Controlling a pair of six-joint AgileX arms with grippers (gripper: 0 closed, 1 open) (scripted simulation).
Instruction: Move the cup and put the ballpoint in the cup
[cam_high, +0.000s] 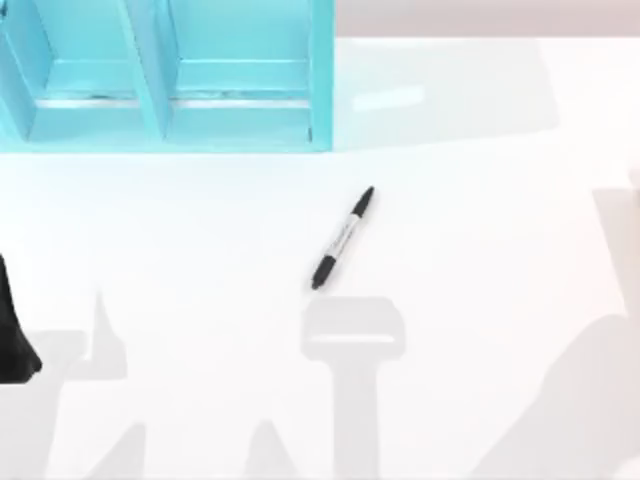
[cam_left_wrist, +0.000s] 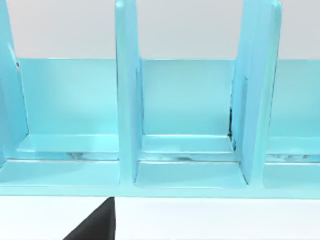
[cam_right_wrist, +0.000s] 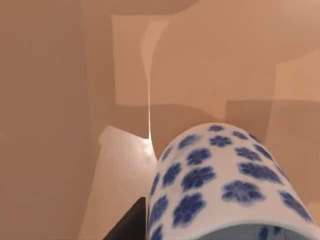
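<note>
The ballpoint (cam_high: 342, 238) lies flat near the middle of the white table, slanted, with its black cap toward the front left. The cup (cam_right_wrist: 225, 185), white with blue flowers, looms very close in the right wrist view, with tan ground behind it. A dark finger (cam_right_wrist: 131, 225) of my right gripper lies against its side, so the gripper looks shut on the cup. My left arm (cam_high: 12, 335) is parked at the table's left edge, and a dark part of it (cam_left_wrist: 95, 229) appears in the left wrist view.
A turquoise shelf unit (cam_high: 170, 75) with upright dividers stands at the back left of the table; the left wrist view faces its compartments (cam_left_wrist: 185, 150). The white table (cam_high: 480, 250) stretches open to the right of the ballpoint.
</note>
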